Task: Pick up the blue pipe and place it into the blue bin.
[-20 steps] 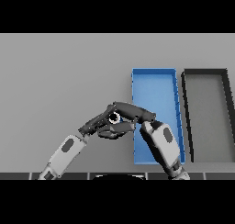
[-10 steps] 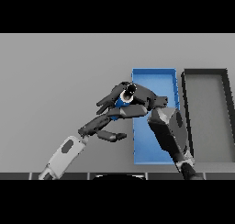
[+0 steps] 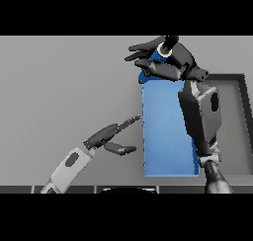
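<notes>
- Head view: right hand (image 3: 170, 62) is up over the far end of the blue bin (image 3: 168, 136), fingers curled round the blue pipe (image 3: 160, 51).
- Left hand (image 3: 111, 135) is low over the grey table (image 3: 64, 87), just left of the bin, fingers straight, holding nothing.
- Dark bin (image 3: 237, 116) sits right of the blue bin.
</notes>
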Motion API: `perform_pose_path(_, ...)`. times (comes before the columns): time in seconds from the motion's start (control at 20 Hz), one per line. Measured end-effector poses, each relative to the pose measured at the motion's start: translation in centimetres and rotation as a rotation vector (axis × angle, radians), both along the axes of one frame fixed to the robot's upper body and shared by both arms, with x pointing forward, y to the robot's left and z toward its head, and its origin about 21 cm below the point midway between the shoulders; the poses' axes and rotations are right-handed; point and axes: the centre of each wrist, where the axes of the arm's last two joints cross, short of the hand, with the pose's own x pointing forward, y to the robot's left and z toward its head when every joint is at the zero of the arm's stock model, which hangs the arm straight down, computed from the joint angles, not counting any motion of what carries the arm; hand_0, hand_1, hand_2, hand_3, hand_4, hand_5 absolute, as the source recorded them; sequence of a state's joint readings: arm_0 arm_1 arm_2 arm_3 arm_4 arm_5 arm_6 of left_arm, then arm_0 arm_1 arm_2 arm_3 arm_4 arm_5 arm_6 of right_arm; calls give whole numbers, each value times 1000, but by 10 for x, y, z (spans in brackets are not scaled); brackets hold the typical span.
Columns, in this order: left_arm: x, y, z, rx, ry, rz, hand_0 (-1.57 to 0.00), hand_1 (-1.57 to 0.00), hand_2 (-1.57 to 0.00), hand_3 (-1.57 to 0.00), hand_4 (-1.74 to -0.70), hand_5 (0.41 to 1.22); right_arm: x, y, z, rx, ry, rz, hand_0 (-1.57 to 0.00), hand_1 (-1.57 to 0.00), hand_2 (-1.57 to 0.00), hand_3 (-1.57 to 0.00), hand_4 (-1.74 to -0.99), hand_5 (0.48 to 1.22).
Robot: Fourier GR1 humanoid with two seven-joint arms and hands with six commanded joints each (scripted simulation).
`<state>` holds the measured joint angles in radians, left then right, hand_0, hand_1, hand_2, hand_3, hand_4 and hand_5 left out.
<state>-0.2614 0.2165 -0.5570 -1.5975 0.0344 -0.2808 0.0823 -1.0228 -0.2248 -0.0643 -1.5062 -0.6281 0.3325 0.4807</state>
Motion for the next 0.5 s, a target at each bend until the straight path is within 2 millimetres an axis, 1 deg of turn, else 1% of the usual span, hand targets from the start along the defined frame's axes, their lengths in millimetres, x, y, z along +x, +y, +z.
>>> perform_pose_path(0.05,0,1,0,5,3,7,1,1,1,1,-835,474,11,-10,-3,-6,34,-66,-1571,-1571,-1571,-1571,-1498,1221)
perform_pose_path(0.1,1,5,2,10,-7,22,1,1,1,1,-831,470,19,-20,-15,-11,80,-106,-1571,-1571,-1571,-1571,-1499,1221)
perform_pose_path(0.15,-1,4,1,12,-11,24,1,1,1,1,-827,467,24,-31,-21,-19,110,-146,-1571,-1571,-1571,-1571,-1499,1221)
perform_pose_path(0.25,5,6,2,34,-5,38,1,1,1,1,-827,463,38,-50,-38,-29,203,-231,-1571,-1571,-1571,-1571,-1499,1221)
perform_pose_path(0.3,3,8,4,19,-10,32,1,1,1,1,-825,461,40,-58,-51,-41,243,-273,-1571,-1571,-1571,-1571,-1499,1221)
perform_pose_path(0.35,4,4,3,34,-5,33,1,1,1,1,-824,462,43,-68,-63,-46,282,-305,-1571,-1571,-1571,-1571,-1499,1221)
perform_pose_path(0.4,4,5,3,30,-16,28,1,1,1,1,-828,462,43,-74,-77,-51,326,-325,-1571,-1571,-1571,-1571,-1499,1221)
perform_pose_path(0.45,2,11,1,21,-22,27,1,1,1,1,-828,463,42,-78,-87,-65,356,-343,-1571,-1571,-1571,-1571,-1499,1221)
perform_pose_path(0.5,3,10,3,23,-23,30,1,1,1,1,-827,464,42,-80,-101,-90,406,-369,-1571,-1571,-1571,-1571,-1499,1221)
